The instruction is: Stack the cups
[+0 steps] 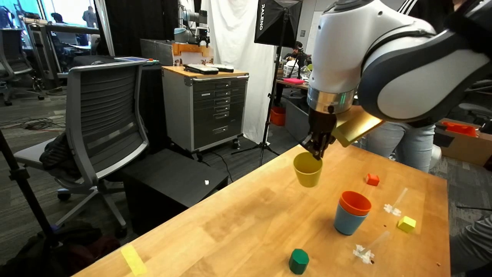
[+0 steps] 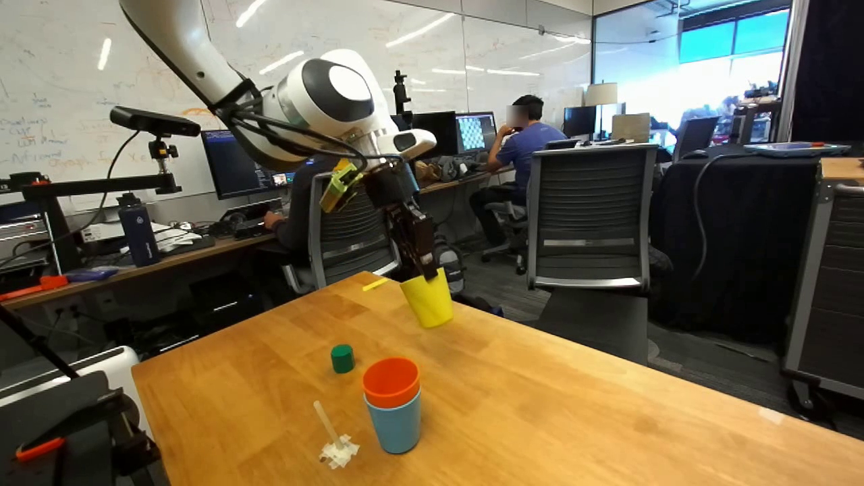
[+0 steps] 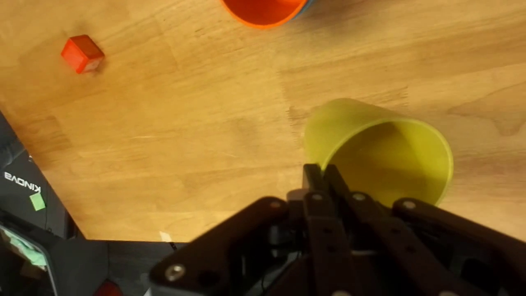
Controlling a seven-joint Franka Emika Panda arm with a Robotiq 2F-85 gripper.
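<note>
1. In midair, my black gripper (image 3: pixel 321 167) is pinching the tilted, tapered yellow plastic cup (image 2: pixel 430 304).
2. Tapered red plastic cup (image 2: pixel 391 393) is nesting inside tapered blue plastic cup (image 2: pixel 397 426).
3. Tilt is risking rim collision.

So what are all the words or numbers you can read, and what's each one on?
"RALENO", on the black light box.
"KINOVA", upside down, on a black surface at the wrist view's left.
Too small or blurred: writing on the whiteboard, text on the monitors, labels on the drawer cabinet.
The yellow cup, red cup and blue cup show no words.
</note>
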